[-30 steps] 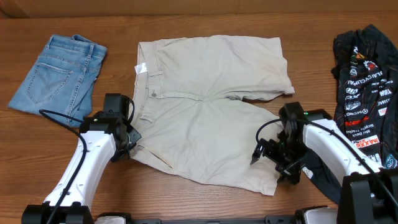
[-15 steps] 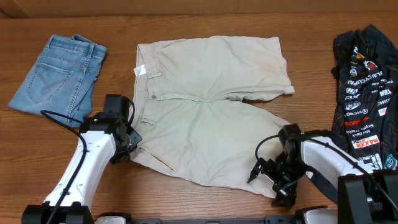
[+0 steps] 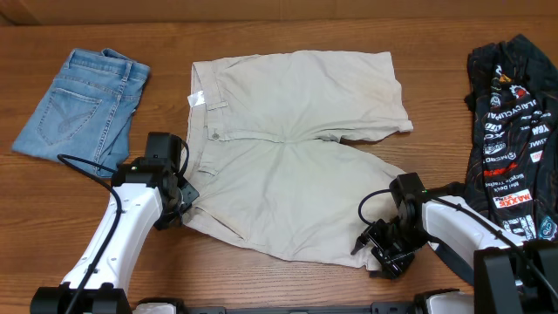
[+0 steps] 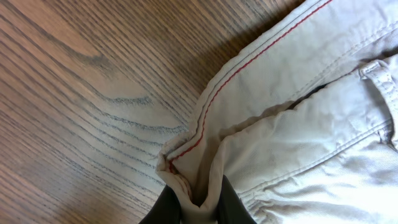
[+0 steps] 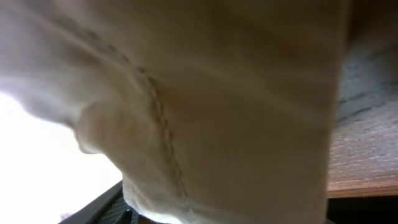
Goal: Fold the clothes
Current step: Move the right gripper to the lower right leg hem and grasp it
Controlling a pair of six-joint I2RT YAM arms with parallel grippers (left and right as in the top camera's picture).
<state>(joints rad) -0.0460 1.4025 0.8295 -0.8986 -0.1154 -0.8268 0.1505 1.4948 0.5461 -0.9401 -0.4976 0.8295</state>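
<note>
The blue jean shorts (image 3: 83, 100) lie folded at the far left of the surface (image 3: 261, 30). Just right of them is the left tool (image 3: 183, 199). It sits at the near waist corner of the beige shorts (image 3: 296, 166), which lie spread flat in the middle. The right tool (image 3: 384, 253) is at the near leg's bottom corner. The black jersey (image 3: 514, 131) lies in a heap at the far right.

The beige shorts look light and soft, so I think they will bend and sag wherever they are not held. The cloth is not slippery and will not break. The waistband is thick and has more layers, so it is a good place to grab. The sewn edge of the leg is another. Holding one corner at each end should let the cloth lift and fold over without bunching.

The view from above shows all the clothes and where both arms are, but not what the tools are doing. The left wrist view does. Its two dark fingers (image 4: 233, 202) are pressed onto a fold of the waistband corner (image 4: 186, 168), next to a line of red thread (image 4: 249, 59). The right wrist view is filled with blurry beige cloth (image 5: 217, 93), with a bit of the surface (image 5: 367, 137) at its right edge. I cannot tell if that tool is spread or pinching.
</note>
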